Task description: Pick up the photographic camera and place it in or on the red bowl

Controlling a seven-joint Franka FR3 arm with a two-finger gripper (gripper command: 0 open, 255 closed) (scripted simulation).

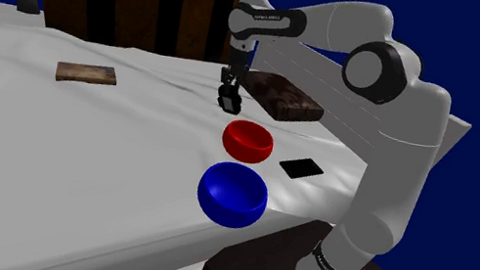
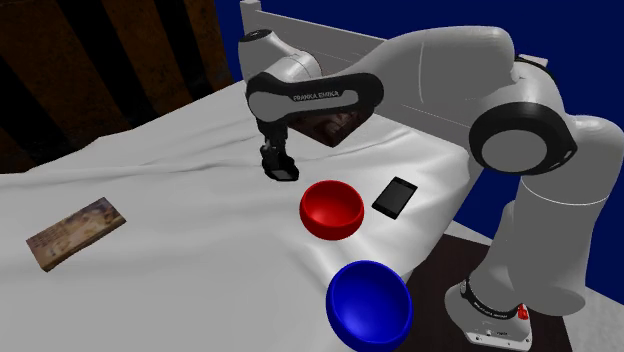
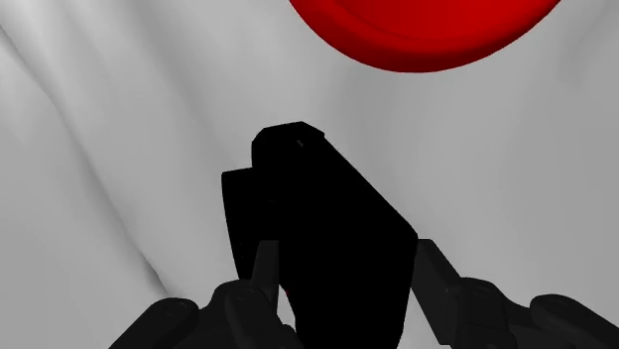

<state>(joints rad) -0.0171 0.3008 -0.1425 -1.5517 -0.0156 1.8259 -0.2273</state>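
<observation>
The photographic camera (image 3: 317, 218) is a plain black block, clasped between my two black fingers (image 3: 263, 273). My gripper (image 1: 229, 94) points down and is shut on the camera (image 1: 230, 103), low over the white sheet. The red bowl (image 1: 248, 140) sits on the sheet a short way towards the stand from the camera. In the second exterior view my gripper (image 2: 277, 160) holds the camera (image 2: 284, 170) to the left of the red bowl (image 2: 332, 208). From the wrist, the red bowl's rim (image 3: 427, 35) lies just beyond the camera.
A blue bowl (image 1: 233, 193) stands nearer the stand than the red one. A flat black phone (image 1: 301, 168) lies beside the red bowl. A dark brown box (image 1: 282, 96) sits behind the gripper, and a brown book (image 1: 86, 73) lies far off on the sheet.
</observation>
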